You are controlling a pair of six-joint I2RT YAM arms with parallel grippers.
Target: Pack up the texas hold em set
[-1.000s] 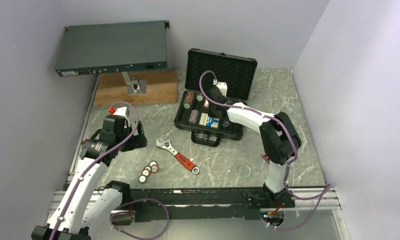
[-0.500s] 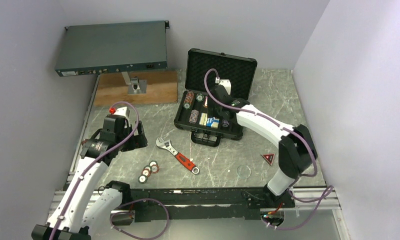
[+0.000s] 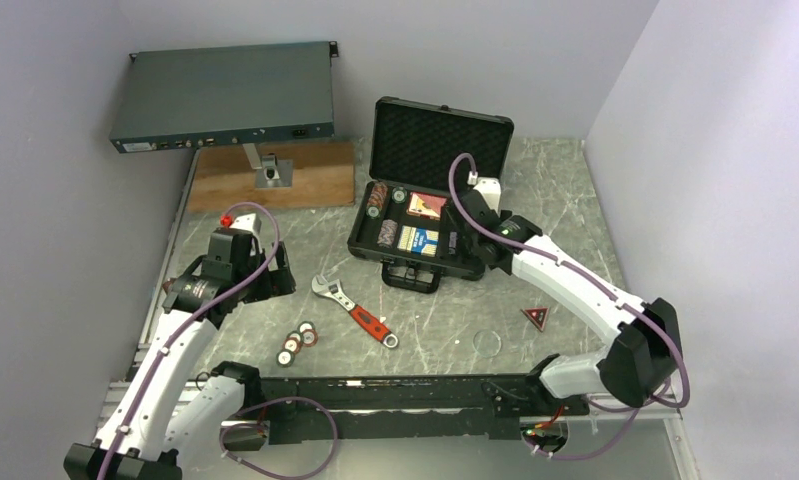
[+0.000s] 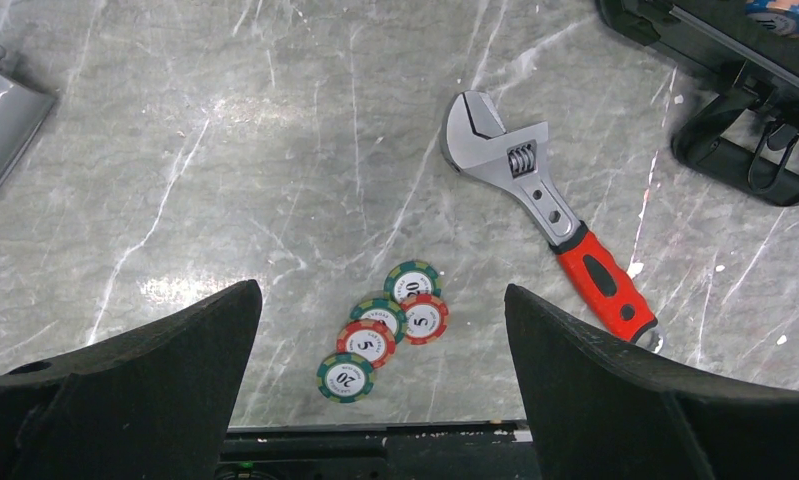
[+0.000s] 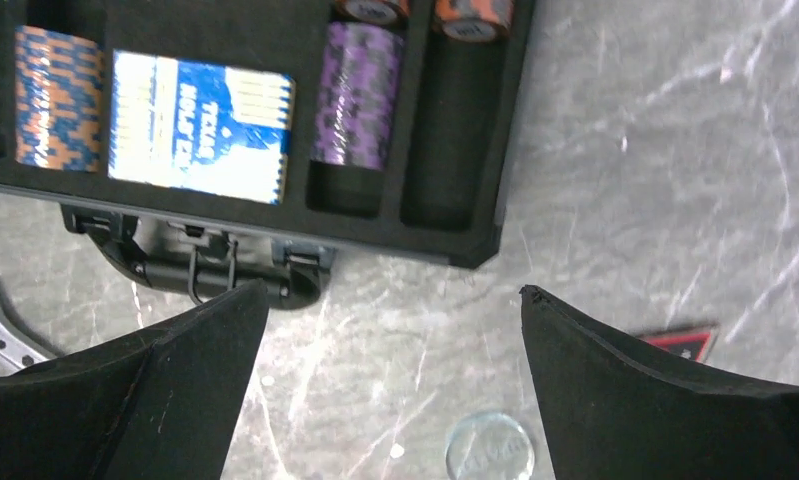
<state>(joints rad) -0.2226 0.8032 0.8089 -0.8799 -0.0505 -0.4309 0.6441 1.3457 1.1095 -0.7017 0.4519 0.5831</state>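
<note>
Packing is partly done: the case lies open, part filled. Your left gripper and right gripper are spread wide and empty. Next, lower the right gripper onto the clear round disc at the front.

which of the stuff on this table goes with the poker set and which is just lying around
Part of the job:
- black case
- blue card deck and red card deck, already in the case
- loose chips
- red triangle

Just lying about:
- red-handled wrench
- grey rack box
- wooden board
</note>
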